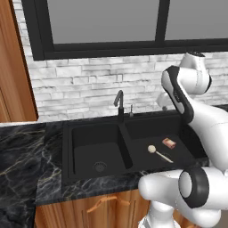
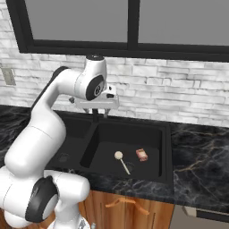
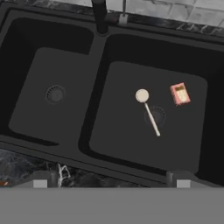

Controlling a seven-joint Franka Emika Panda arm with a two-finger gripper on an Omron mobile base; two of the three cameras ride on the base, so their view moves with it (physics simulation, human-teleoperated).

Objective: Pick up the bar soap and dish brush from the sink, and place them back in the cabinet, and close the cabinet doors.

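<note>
The black double sink (image 1: 126, 149) (image 2: 166, 152) (image 3: 97, 87) is set in dark marbled stone. In its right basin lie the pinkish bar soap (image 1: 168, 142) (image 2: 142, 154) (image 3: 180, 93) and, just left of it, the dish brush (image 1: 159, 153) (image 2: 121, 162) (image 3: 148, 109) with its round cream head toward the wall. My gripper (image 2: 100, 114) (image 3: 111, 183) hangs open and empty above the sink's near rim, well above both things. A tall reddish-brown wooden panel (image 1: 13, 67) at the left edge looks like part of the cabinet; its doors cannot be made out.
A slim black faucet (image 1: 119, 104) (image 3: 99, 15) rises behind the divider. White brick wall and a dark-framed window (image 1: 107, 26) stand behind. Marbled counter (image 1: 22, 151) (image 2: 201, 165) spreads on both sides. Lower wooden fronts with curved handles (image 1: 104, 202) (image 2: 125, 202) sit below.
</note>
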